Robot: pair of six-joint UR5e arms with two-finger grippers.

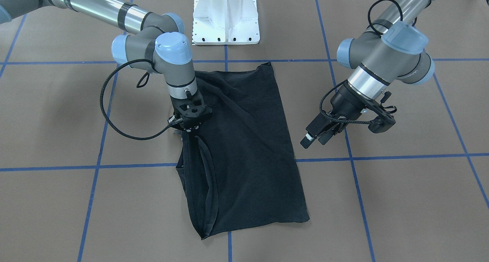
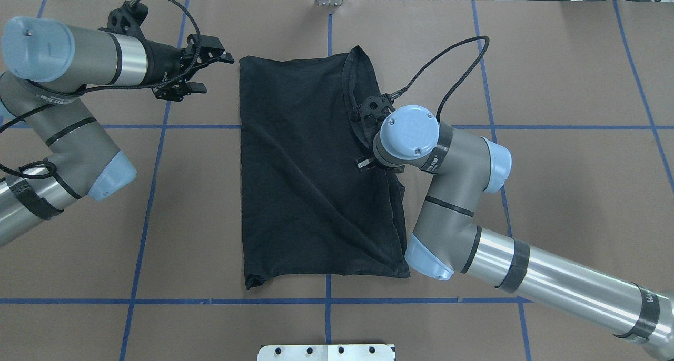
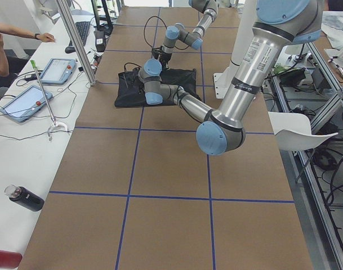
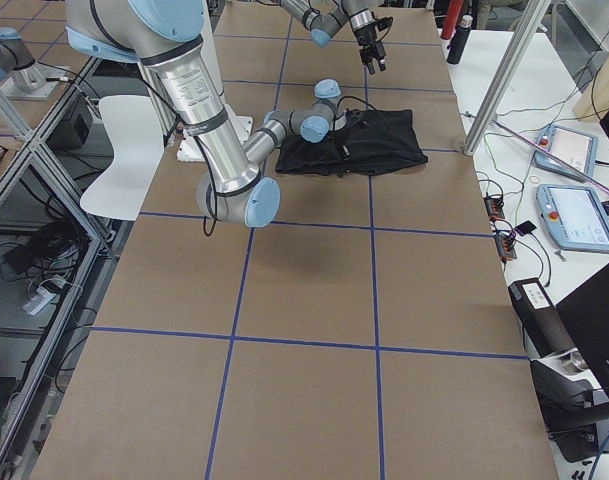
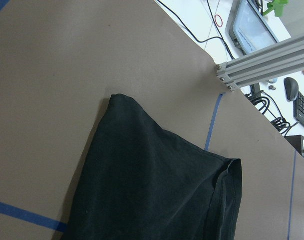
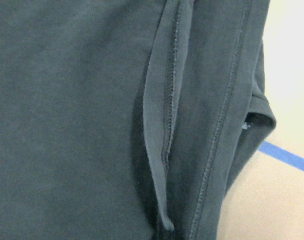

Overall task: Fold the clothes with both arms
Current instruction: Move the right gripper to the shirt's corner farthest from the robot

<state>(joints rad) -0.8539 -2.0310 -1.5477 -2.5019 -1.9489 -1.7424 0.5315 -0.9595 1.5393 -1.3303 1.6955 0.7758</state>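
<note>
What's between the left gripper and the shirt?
Nothing: only bare brown table separates the left gripper from the T-shirt, clearest in the overhead view.

Looks like a robotics lab. Beside the blue-taped table (image 3: 171, 163), teach pendants (image 3: 25, 103) on a bench (image 3: 25, 169) and aluminium posts (image 3: 75, 39).
</note>
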